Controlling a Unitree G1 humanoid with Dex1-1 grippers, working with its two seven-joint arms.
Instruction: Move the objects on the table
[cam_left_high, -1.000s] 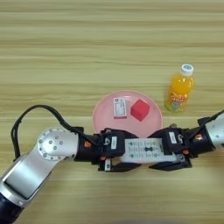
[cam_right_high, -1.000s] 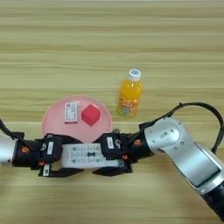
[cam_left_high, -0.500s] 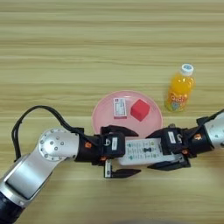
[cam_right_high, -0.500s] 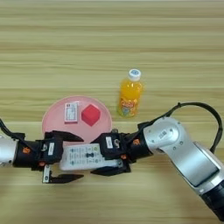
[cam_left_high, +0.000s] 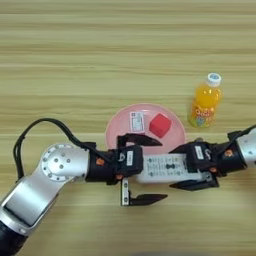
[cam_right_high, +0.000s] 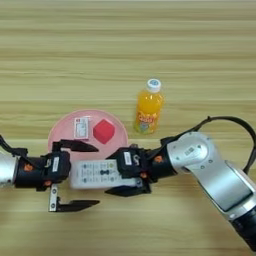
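remote (cam_left_high: 167, 168): rigid, light, slick; grip its long edges | right gripper (cam_left_high: 196, 166) clamped on your remote | left gripper (cam_left_high: 141, 170) spread apart

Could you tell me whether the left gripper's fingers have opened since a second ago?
Yes. The left gripper has spread wide: one finger now lies over the pink plate, releasing the remote.

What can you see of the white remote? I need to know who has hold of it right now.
The white remote is a flat rectangular bar with rows of grey buttons, lying lengthwise left to right just in front of the pink plate. The right gripper is closed on its right end. The left gripper sits at its left end with fingers spread wide, one above and one well below it, not gripping. Whether the remote rests on the table cannot be told.
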